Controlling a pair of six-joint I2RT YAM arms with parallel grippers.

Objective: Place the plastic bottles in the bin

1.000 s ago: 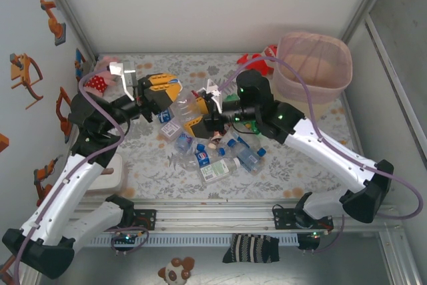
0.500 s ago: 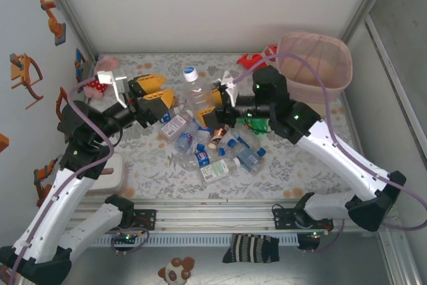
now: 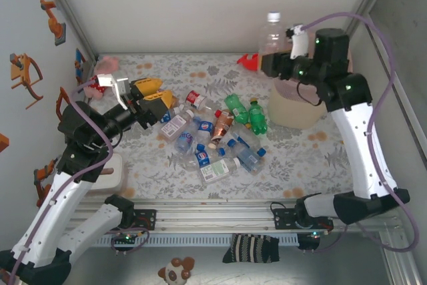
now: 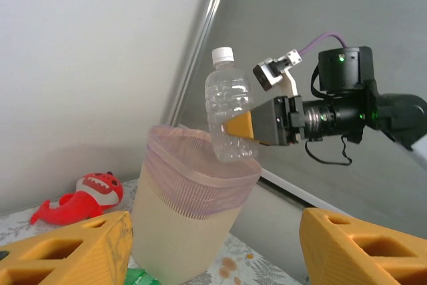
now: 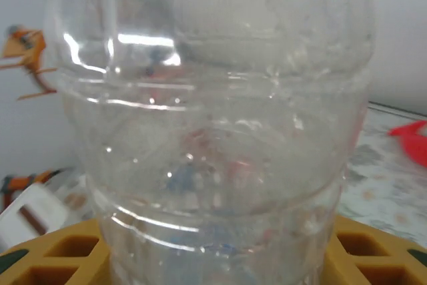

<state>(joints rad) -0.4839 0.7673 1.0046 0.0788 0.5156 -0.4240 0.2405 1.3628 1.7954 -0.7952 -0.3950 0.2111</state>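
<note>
Seen from above, the right gripper (image 3: 272,65) clamps the lower part of a clear bottle (image 3: 270,35) that stands upright, white cap up, over the bin (image 3: 293,111). The left gripper (image 3: 155,93) sits with its jaws wide apart and empty beside the heap of bottles (image 3: 213,141) on the table (image 3: 320,158). The left wrist camera shows the bottle's long axis near vertical, tilted slightly, its base just over the bin's pink-lined rim. The right wrist camera shows its see-through, ridged wall pressed between two yellow fingers (image 5: 53,258).
</note>
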